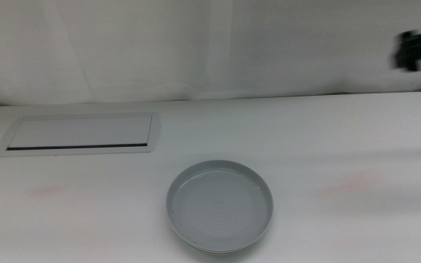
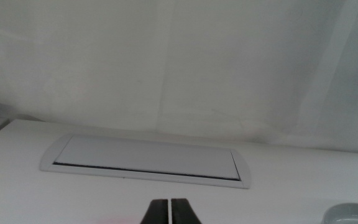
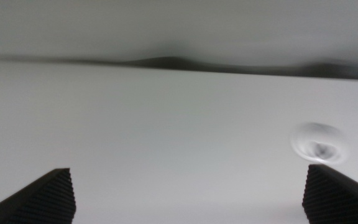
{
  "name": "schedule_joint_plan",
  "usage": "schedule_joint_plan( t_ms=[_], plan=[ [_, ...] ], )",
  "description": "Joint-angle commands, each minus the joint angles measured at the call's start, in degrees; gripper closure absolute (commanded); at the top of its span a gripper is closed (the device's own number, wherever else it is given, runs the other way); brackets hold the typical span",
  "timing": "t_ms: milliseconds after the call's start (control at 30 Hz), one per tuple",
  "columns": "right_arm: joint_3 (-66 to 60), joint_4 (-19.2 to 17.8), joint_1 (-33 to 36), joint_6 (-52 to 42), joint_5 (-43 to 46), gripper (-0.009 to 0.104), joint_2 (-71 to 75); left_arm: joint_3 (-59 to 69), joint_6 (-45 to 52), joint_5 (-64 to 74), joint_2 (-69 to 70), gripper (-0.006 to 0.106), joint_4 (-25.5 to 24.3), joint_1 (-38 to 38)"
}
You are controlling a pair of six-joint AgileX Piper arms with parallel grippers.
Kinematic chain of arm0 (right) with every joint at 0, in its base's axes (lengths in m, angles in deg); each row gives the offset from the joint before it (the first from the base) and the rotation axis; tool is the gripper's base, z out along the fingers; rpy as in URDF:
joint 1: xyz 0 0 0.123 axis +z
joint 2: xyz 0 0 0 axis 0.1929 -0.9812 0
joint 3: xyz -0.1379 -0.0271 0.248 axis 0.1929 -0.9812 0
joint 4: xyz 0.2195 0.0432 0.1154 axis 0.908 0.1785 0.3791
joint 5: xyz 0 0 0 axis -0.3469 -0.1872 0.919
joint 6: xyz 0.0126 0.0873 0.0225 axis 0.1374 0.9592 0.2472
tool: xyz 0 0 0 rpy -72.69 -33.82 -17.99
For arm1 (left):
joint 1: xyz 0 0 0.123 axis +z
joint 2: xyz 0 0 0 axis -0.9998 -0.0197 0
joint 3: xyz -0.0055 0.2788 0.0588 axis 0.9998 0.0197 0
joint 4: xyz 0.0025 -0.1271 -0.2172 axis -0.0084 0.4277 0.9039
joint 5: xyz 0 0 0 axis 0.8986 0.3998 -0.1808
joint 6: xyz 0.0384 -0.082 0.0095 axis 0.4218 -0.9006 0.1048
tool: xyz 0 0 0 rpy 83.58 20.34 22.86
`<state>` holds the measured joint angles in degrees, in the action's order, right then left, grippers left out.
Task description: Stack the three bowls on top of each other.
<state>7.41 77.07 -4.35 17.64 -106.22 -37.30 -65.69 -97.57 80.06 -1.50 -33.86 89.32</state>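
Only 1 dish shows on the bench [image 1: 327,139]: a light grey bowl [image 1: 220,207] near the front edge at the middle, with a thin pale rim peeking out beneath its front, so it may already sit on another dish, though that cannot be confirmed. A mint green bowl and a separate white one are not visible as such. The right gripper [image 1: 418,50] is blurred, high at the far right, well apart from the grey bowl, which lies forward and to its left; in its wrist view its fingers [image 3: 39,198] stand wide apart and hold nothing. The left gripper [image 2: 169,213] waits low at the left, its fingers closed together with nothing between them, and a sliver of the bowl's rim [image 2: 353,213] shows off to its right side. Judging by this, the left arm is nearer. A flat white panel [image 1: 79,134] lies set into the bench at the far left, clear of any path to the bowl; nothing stands in the way.
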Motion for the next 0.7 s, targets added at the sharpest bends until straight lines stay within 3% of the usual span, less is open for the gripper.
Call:
schedule_joint_plan(
  t_ms=[0, 167, 267, 367, 433, 500, 667],
  plan=[
    [-0.2, -0.7, -5.0, 0.5, -1.1, -0.008, 3.5, 2.2, 0.2, -0.1, 0.3, 0.103, 0.3, -0.5],
    [-2.5, -0.3, -7.2, 0.5, 1.1, -0.002, 10.4, 2.2, 0.2, -0.1, 0.3, 0.103, 0.3, -0.5],
    [-7.3, -0.4, -5.3, 0.2, 4.6, 0.013, 15.9, 2.2, 0.2, -0.1, 0.3, 0.103, 0.3, -0.5],
    [-13.1, -0.4, -3.7, 0.2, 7.4, 0.044, 21.7, 2.2, 0.2, -0.1, 0.3, 0.103, 0.3, -0.5],
    [-17.5, -0.2, -2.8, 0.9, 9.9, 0.075, 26.3, 2.2, 0.2, -0.1, 0.3, 0.103, 0.3, -0.5],
    [-21.5, -0.3, -2.2, 2.6, 11.8, 0.097, 30.9, 2.2, 0.2, -0.1, 0.3, 0.103, 0.3, -0.5],
    [-38.2, -2.1, -0.3, 3.0, 12.9, 0.097, 56.3, 2.2, 0.2, -0.1, 0.3, 0.103, 0.3, -0.5]
  ],
)
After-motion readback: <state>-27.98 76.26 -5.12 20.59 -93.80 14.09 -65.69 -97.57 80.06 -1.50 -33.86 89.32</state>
